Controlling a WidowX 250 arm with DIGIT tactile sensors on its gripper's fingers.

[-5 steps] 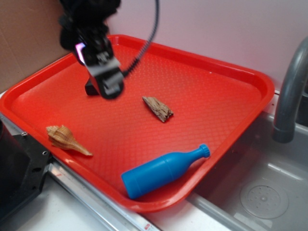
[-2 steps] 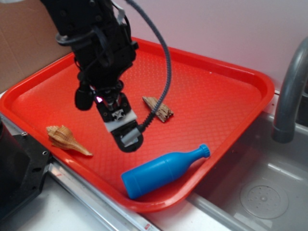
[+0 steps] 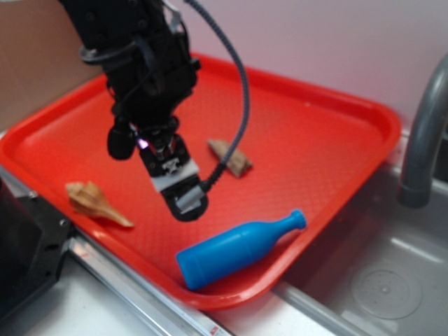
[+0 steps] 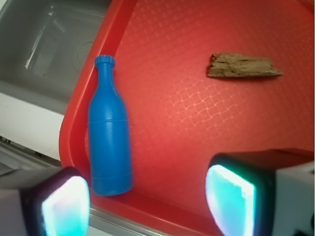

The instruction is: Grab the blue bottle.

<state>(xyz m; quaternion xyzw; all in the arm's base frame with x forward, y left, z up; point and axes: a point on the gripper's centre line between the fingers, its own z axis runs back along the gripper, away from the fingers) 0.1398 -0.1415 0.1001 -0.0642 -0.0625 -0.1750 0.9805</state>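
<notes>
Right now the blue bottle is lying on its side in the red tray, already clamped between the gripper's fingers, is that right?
Not quite. The blue bottle does lie on its side in the red tray, but the gripper isn't clamping it. The wrist view shows the fingers spread apart with tray and the bottle's base showing between them, the bottle lying free beside the left one.

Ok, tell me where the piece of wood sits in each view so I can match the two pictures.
Exterior: the piece of wood lies mid-tray, partly behind the arm's cable, up-left of the blue bottle.
Wrist: the wood is upper right, the bottle at left along the tray rim.
Shared landmark: the blue bottle on the red tray.
</notes>
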